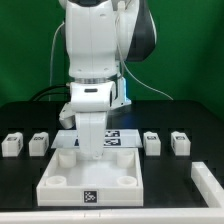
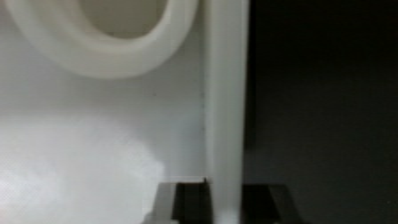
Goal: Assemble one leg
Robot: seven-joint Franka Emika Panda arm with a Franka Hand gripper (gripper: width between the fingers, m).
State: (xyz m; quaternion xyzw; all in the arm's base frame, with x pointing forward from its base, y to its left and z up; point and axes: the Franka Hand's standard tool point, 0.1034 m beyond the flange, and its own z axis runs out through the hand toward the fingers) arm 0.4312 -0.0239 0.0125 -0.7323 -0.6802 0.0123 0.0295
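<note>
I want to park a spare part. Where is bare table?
On the exterior view's left, in front of two legs beside the square panel; likewise on its right, up to the white block. Crowded mid-scene: the pincer is over the panel.

Exterior view: the square piece (image 1: 95, 178) lies on the table (image 1: 20, 195), front centre. My pincer (image 1: 91, 157) stands over its rear half, between the rear sockets. To the exterior view's left of it sit the first leg (image 1: 12, 145) and second leg (image 1: 39, 143), side by side. To its right sit the third leg (image 1: 152, 143) and fourth leg (image 1: 180, 142). The marker board (image 1: 122, 133) lies behind the piece. A loose part (image 1: 208, 180) lies at the far right edge.
</note>
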